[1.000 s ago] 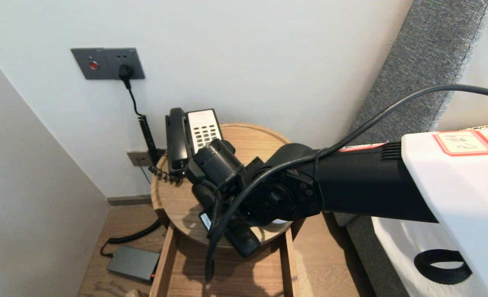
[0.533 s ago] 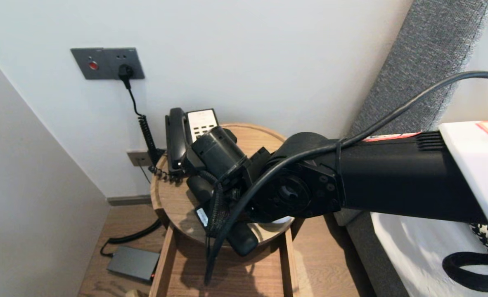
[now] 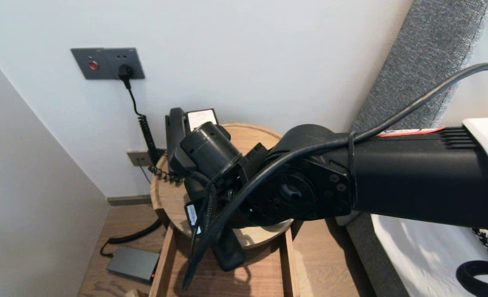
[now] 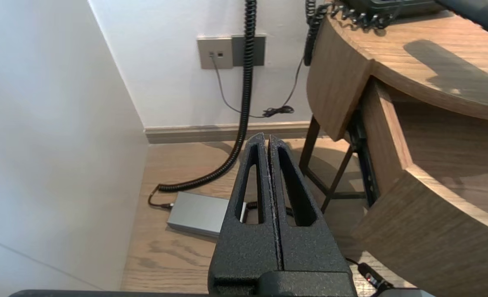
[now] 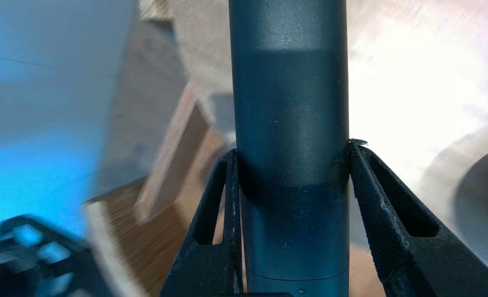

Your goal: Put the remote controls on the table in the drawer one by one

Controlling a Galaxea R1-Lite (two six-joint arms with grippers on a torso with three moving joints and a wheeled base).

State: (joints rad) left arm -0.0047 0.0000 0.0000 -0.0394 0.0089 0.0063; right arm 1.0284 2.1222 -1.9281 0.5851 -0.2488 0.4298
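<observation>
Right arm reaching over round wooden table (image 3: 264,138), wrist bending down. Right gripper (image 5: 292,148), fingers partway apart, squeezing smooth black round bar (image 5: 289,82) at table's front edge. Left gripper (image 4: 268,142) hanging low beside table, fingers pressing together.

- White wall (image 3: 268,49) carrying a grey socket panel (image 3: 107,62).
- Wooden floor (image 3: 120,222), with a flat grey box (image 3: 133,262) lying on it.
- Round wooden table (image 3: 254,138) near a grey padded headboard (image 3: 425,62).

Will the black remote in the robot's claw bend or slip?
Probably stiff: the remote juts straight past the right gripper without sagging. Its smooth, rounded sides could slip, since only two fingers pinch it.
</observation>
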